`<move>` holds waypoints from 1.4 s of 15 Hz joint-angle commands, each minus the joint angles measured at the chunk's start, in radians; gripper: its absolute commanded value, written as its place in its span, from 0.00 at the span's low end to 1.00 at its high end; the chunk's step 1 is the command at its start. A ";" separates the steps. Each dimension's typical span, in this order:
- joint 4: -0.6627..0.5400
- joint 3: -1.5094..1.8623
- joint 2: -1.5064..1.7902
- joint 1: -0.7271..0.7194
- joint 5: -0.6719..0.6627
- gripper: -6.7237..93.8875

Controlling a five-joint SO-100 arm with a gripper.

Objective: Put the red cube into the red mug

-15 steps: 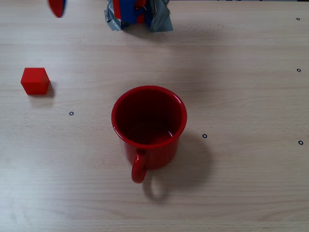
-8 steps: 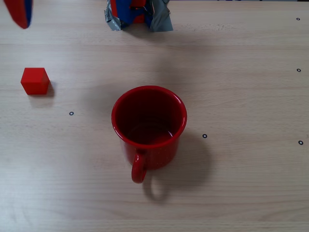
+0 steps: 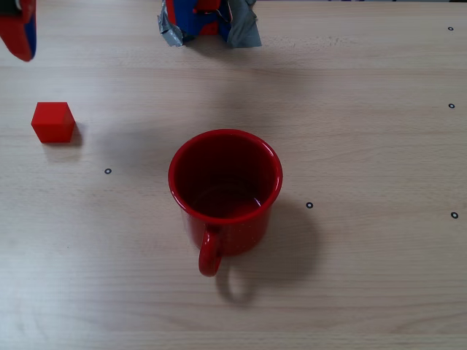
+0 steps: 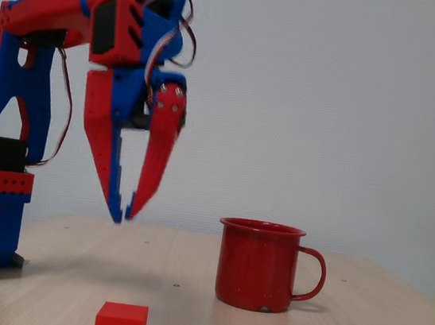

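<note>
The red cube (image 3: 52, 122) lies on the table at the left of a fixed view, and low in the foreground as the red cube (image 4: 121, 322) in the side-on fixed view. The red mug (image 3: 225, 191) stands upright mid-table, its handle toward the picture's bottom edge; side-on, the red mug (image 4: 258, 265) has its handle to the right. My red-and-blue gripper (image 4: 123, 217) hangs well above the table, fingers pointing down, tips together, nothing between them. From above, the gripper (image 3: 20, 45) shows in the top-left corner, above the cube in the picture and apart from it.
The arm's base (image 3: 208, 20) sits taped down at the table's far edge, top centre from above. Small black ring marks (image 3: 108, 171) dot the wooden tabletop. A pale wall stands behind the table in the side-on view.
The gripper has swung left along the top of the overhead view, from near the base side to the top-left corner, and come slightly lower in the picture. Cube and mug have not moved.
</note>
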 commanded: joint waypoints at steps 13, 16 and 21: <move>-0.074 0.081 -0.034 0.087 -0.075 0.52; -0.166 0.152 -0.029 0.066 -0.060 0.59; -0.235 0.193 -0.058 0.021 -0.006 0.59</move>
